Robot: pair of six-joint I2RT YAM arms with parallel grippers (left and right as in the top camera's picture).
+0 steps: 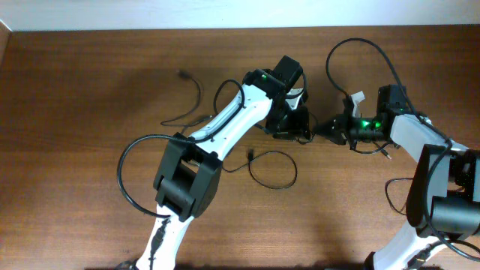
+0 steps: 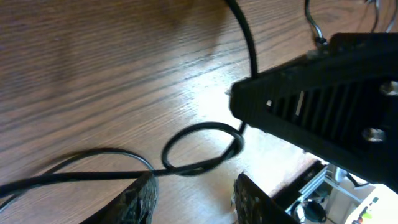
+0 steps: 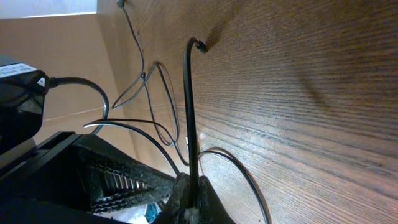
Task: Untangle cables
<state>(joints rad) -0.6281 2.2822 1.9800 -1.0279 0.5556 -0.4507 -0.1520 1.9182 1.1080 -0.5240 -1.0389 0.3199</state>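
Counter (image 1: 75,90): brown wood-grain top, matte and flat.

Cables (image 1: 201,96): thin black round wires with small plug ends, limp, lying in loose curves on the counter. One starts at a plug far left of centre and bends down beside the left arm (image 1: 225,124). Another forms an open oval on bare wood just in front of that arm, plug end at its left. A further black strand arcs high over the right arm (image 1: 420,142); cannot tell if it's a task wire or harness.

Left fingers (image 2: 140,199): spread, with a clear gap and nothing pinched. In the left wrist view a wire crosses itself into one small closed loop (image 2: 203,126) held in the air just ahead of that gap. Its tail runs past one fingertip; touching or not, cannot tell.

Right fingers (image 3: 214,211): pressed together, pinching a single strand (image 3: 189,112). It runs straight and taut from the tips to a small bent plug (image 3: 199,45) close to the wood. More wires lie in flat curves beyond it.

In the way:
- The black ribbed housing (image 2: 323,106) on the right arm sits close over the small loop, nose to nose with the left fingers.
- From overhead, the left arm's white shell hides where the wires meet.
- A thick black harness (image 1: 122,169) bows out from the left arm, apart from the thin wires.
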